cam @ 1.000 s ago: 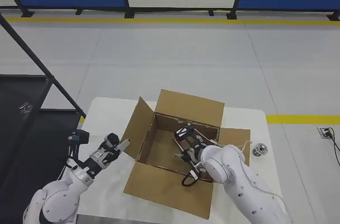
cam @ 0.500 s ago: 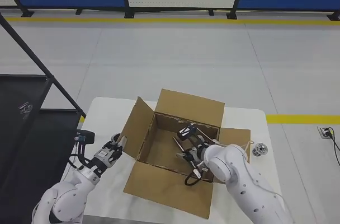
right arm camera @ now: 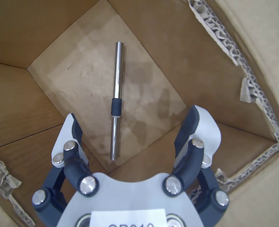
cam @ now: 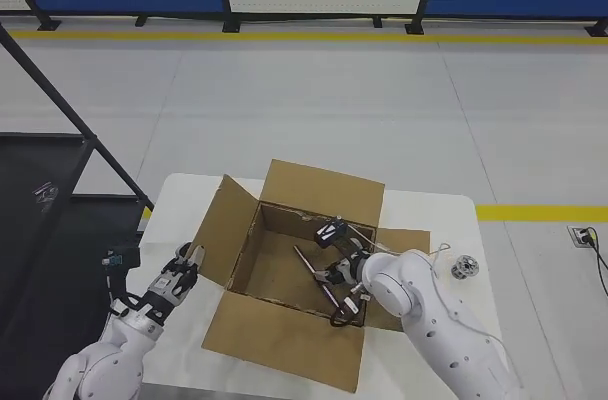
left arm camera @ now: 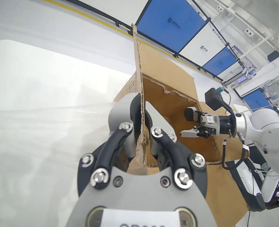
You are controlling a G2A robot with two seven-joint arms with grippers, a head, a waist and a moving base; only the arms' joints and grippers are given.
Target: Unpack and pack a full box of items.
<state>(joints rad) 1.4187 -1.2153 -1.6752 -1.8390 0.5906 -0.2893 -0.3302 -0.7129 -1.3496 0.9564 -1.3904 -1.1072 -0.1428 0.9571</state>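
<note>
White tabletop (cam: 197, 195) on a pale grey floor carried an open cardboard box (cam: 284, 338), and a small round metal part (cam: 466, 266) lay near the box's right side. The left gripper (left arm camera: 142, 106) was pressed together on the corrugated edge of the raised left flap (cam: 214, 228), pinching it between both pads. Inside the box, the right gripper (right arm camera: 134, 113) hung with its fingers spread wide above a slim metal rod (right arm camera: 117, 79) with a dark band, which lay flat on the box floor, untouched.

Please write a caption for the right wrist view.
Open right pincer above a metal rod on the box floor.
</note>
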